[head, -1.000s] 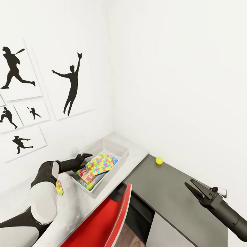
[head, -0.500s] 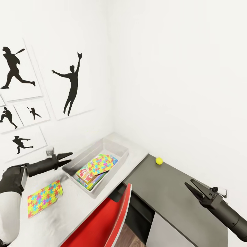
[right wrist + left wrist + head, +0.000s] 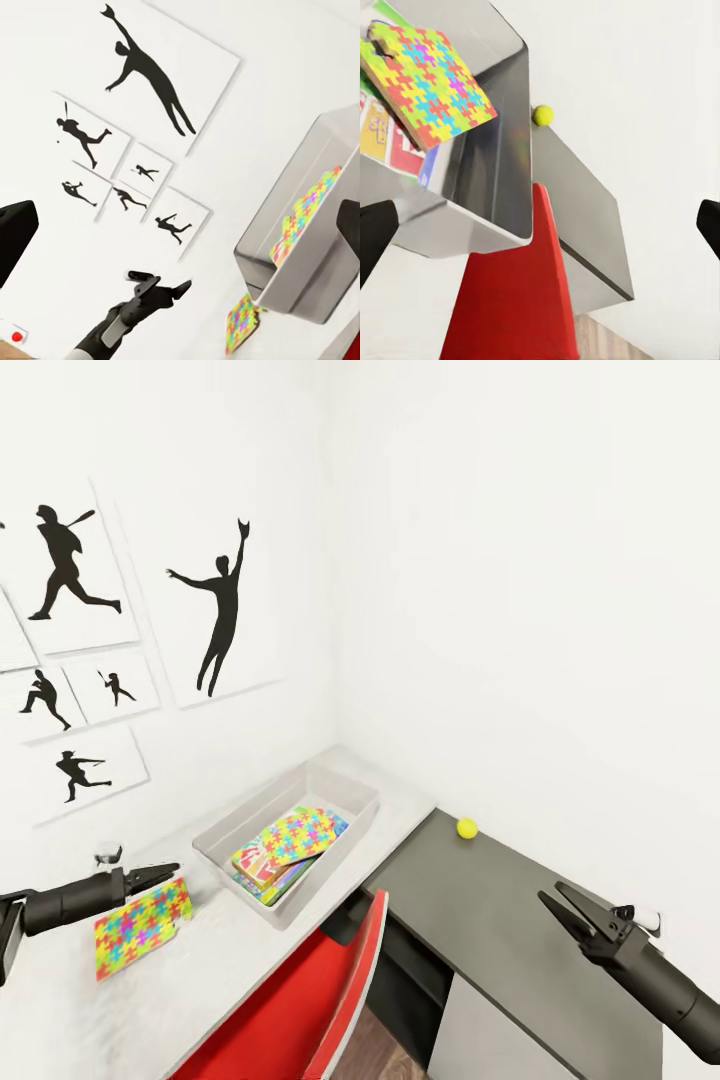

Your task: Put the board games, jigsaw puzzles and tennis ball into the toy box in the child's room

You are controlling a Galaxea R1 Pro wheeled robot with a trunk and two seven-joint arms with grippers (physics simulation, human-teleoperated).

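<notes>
The right gripper (image 3: pixel 556 901) hangs spread over the dark shelf unit (image 3: pixel 500 920). The left gripper (image 3: pixel 163 874), jaws parted and empty, has drawn back to the loose jigsaw puzzle (image 3: pixel 141 925) on the table (image 3: pixel 230 960). Beyond, the toy box (image 3: pixel 345 792) holds 1 puzzle (image 3: pixel 290 835) atop game boxes (image 3: pixel 262 882). The tennis ball (image 3: pixel 466 828) sits farthest.

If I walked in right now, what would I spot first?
Probably the bright puzzle lying on top of the game boxes inside the grey toy box on the pale table, with a second puzzle flat on the table just beside the left tool. Next, the red chair in front of the table and the little yellow-green ball alone on the dark shelf by the wall.
</notes>
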